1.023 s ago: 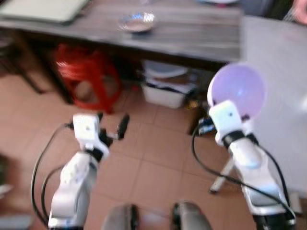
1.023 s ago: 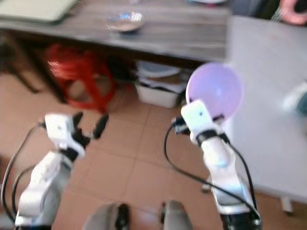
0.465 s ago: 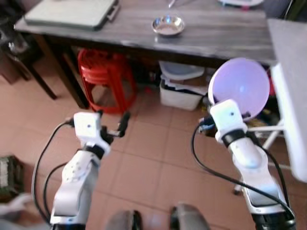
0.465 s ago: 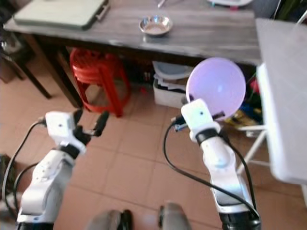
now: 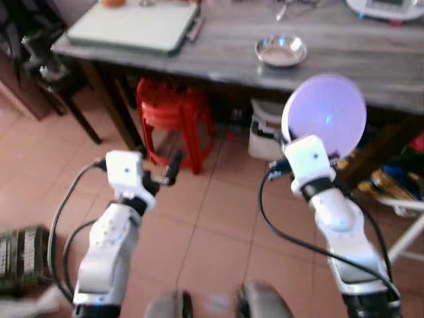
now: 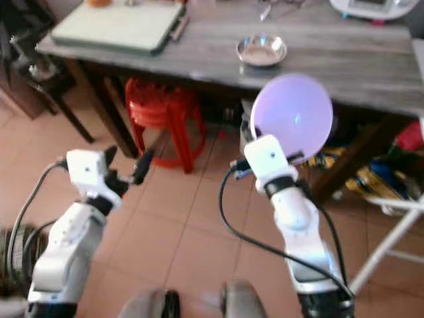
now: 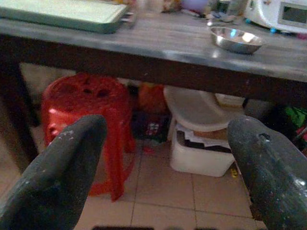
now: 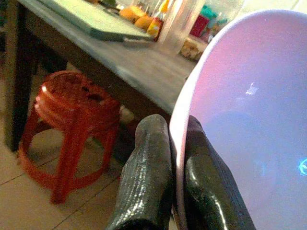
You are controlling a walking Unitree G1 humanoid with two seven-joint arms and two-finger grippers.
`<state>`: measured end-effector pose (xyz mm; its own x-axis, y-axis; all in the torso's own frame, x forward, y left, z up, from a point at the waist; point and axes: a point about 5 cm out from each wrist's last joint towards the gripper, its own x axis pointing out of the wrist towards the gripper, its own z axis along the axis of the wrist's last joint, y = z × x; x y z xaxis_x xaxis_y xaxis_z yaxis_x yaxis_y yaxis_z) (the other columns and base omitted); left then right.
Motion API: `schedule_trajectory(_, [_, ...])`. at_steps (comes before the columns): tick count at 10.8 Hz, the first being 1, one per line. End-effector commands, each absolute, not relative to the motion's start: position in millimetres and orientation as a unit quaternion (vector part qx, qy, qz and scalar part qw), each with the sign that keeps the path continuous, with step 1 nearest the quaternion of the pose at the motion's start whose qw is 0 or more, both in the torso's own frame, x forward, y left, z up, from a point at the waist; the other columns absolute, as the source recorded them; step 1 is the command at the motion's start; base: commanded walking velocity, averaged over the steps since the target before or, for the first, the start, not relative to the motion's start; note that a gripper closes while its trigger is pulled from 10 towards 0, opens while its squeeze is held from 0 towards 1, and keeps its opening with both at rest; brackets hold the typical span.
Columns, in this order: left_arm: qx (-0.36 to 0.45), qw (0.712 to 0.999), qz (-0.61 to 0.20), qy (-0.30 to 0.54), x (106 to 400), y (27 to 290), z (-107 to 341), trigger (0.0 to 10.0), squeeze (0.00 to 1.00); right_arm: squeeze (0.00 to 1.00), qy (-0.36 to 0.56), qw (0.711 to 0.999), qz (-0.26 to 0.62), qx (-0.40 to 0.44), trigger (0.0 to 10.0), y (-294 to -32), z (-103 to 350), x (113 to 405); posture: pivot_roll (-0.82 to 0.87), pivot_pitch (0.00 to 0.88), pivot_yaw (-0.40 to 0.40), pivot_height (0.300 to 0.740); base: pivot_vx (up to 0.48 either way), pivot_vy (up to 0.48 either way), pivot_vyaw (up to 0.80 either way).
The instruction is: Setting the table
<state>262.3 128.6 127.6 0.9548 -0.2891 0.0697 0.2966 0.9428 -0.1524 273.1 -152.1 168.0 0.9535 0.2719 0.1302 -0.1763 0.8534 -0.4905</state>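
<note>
**Right gripper holds lilac bowl before the wooden table; left gripper empty**

The right gripper (image 8: 168, 158) is raised in front of the robot with its two black fingers (image 8: 148, 177) pinched on the rim of a round pale lilac bowl (image 5: 324, 114). One finger lies on each face of the rim. The bowl stands on edge, upright, its hollow face turned toward the head camera. It is off the table, held in the air just in front of the near edge of the long grey-brown wooden table (image 5: 371, 63).

The left gripper (image 5: 159, 173) is held out lower and to the left, over the floor. Its fingers (image 7: 67, 163) are spread well apart with nothing between them.

On the table top, a small shallow round steel bowl (image 5: 281, 50) sits near the middle, beyond the lilac bowl. A flat pale green board-like case (image 5: 136, 26) lies at the far left end. A white appliance (image 5: 384, 6) stands at the far right edge; its type cannot be told. Small items at the far edge are too blurred to identify.

Under the table, a red plastic stool (image 5: 173, 112) stands to the left on the terracotta tiled floor (image 5: 218, 218). To its right sits a white plastic storage tub (image 7: 201, 153) with a pale lid leaning above it. A dark chair or stand (image 5: 46, 73) is at the far left. White folding legs (image 5: 407, 225) show at the near right.
</note>
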Motion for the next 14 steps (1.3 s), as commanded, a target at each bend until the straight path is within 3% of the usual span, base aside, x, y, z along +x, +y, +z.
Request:
schedule_trajectory(1, [-0.076,0.984,-0.159,-0.030,262,122,130,10.0,0.00,0.00,-0.110,0.954,0.119,-0.251,10.0,-152,172,272,-0.05,0.144,0.056,0.740,0.480,0.000,0.00])
schedule_trajectory(11, [-0.072,0.975,-0.204,-0.049,257,110,133,10.0,0.00,0.00,-0.114,0.960,0.092,-0.237,10.0,-149,173,282,-0.05,0.136,0.058,0.740,0.468,0.000,-0.07])
schedule_trajectory(14, [-0.082,0.981,-0.165,-0.059,259,119,135,10.0,0.00,0.00,-0.127,0.956,0.122,-0.234,10.0,-143,174,281,-0.05,0.135,0.051,0.740,0.000,0.000,0.00])
